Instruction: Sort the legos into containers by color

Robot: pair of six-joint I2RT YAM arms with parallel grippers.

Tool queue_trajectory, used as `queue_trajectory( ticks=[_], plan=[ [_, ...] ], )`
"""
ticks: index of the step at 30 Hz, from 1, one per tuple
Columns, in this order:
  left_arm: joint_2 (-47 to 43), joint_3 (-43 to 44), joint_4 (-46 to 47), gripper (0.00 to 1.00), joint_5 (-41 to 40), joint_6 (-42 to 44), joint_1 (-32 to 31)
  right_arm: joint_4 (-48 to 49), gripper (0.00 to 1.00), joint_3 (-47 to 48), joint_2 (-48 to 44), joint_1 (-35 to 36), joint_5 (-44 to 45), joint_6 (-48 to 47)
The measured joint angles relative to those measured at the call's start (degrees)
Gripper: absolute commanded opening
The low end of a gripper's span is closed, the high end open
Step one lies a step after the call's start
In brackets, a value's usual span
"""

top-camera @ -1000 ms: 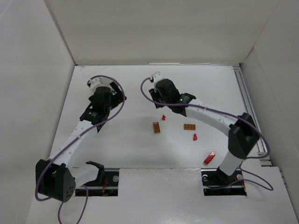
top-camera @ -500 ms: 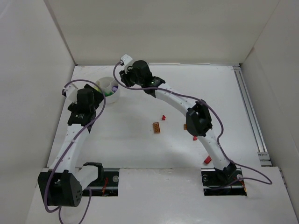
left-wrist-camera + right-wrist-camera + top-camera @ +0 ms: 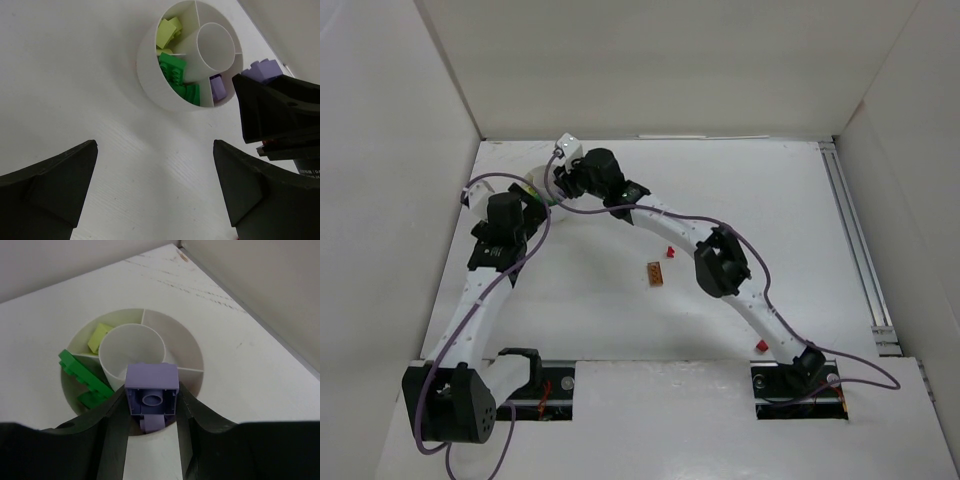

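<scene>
Purple brick (image 3: 152, 385) clamped in right gripper (image 3: 151, 407) over dish (image 3: 186, 341) edge | left gripper (image 3: 154, 150) spread, empty, near dish

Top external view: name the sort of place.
Probably a lab robot test cell: plain white walls box in a white table, two cabled arms are bolted at its near edge, and the props are toy bricks and a divided dish.

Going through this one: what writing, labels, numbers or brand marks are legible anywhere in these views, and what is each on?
No text reads cleanly.
Printed label on the black body of the right end effector, left wrist view: cut off at the frame edge, too blurred to read.
Red-orange sticker by the left arm's base, top view: too small to read.
White dish and legos: no markings visible.
</scene>
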Motion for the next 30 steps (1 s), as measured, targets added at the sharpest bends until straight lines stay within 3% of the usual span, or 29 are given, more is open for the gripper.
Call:
queue_trajectory(
  ticks=[12, 17, 19, 30],
  plan=[
    [-1.2, -1.0, 1.7, 1.0, 1.8, 1.6, 0.0, 3.9, 0.45, 1.4, 4.5, 0.6, 0.8, 0.7],
    [-1.9, -1.3, 2.1, 1.0, 1.9, 1.9, 0.0, 4.7, 0.67, 1.4, 4.6, 0.6, 1.4, 1.1],
    [-1.9, -1.5, 2.2, 1.0, 2.1, 1.9, 0.0, 4.7, 0.72, 1.4, 4.6, 0.6, 1.4, 1.2],
    [-1.9, -1.6, 2.6, 1.0, 3.6, 2.7, 0.0, 5.1, 0.79, -1.1, 3.0, 0.4, 0.1, 1.0]
  ],
)
